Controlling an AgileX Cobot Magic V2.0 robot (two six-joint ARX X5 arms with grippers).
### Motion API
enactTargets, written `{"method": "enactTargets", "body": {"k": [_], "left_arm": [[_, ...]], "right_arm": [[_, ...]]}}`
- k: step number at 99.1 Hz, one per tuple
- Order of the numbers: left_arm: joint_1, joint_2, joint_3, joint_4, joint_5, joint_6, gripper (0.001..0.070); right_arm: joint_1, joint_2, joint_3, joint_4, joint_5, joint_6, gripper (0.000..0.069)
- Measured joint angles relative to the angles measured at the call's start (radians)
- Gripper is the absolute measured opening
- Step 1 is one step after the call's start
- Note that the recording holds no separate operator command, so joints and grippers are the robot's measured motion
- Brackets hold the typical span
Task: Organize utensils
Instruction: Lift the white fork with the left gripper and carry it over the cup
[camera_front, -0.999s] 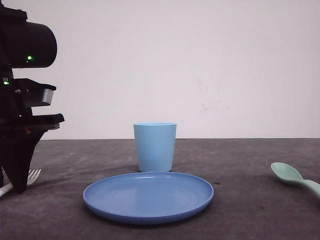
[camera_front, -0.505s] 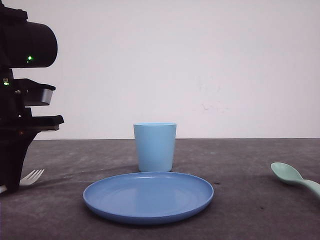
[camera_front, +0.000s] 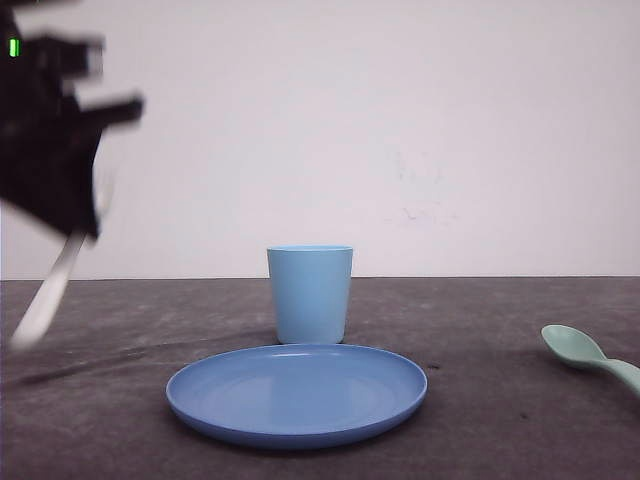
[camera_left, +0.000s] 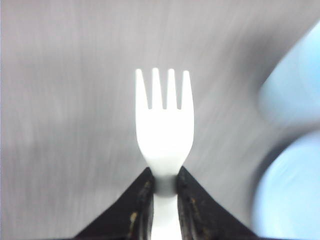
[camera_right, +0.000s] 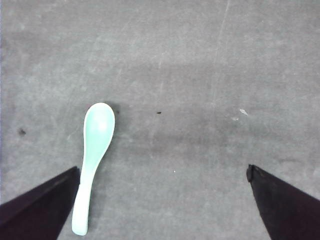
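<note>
Left gripper (camera_left: 164, 200) clamps white fork (camera_left: 164, 125) by its handle, above the table. Right gripper (camera_right: 165, 210) spread wide over table (camera_right: 200, 75), mint spoon (camera_right: 92, 160) lying flat near one finger.

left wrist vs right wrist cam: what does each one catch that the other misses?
Left wrist: the white fork, handle clamped in the left hand, tines out; blurred blue cup and plate to one side. Right wrist: the mint spoon lying free on the table, right hand open, fingers spread above it. Shared: the dark grey tabletop.
</note>
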Motion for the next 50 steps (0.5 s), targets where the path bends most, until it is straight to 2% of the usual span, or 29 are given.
{"method": "enactTargets", "body": {"k": [25, 50], "left_arm": [[-0.032, -0.135, 0.039, 0.237, 0.054, -0.007, 0.0063], [-0.11, -0.065, 0.039, 0.443, 0.099, -0.006, 0.0063]], "right_arm": [[0.0, 0.0, 0.0, 0.001, 0.0, 0.0, 0.068], [0.0, 0.0, 0.0, 0.002, 0.0, 0.0, 0.068]]}}
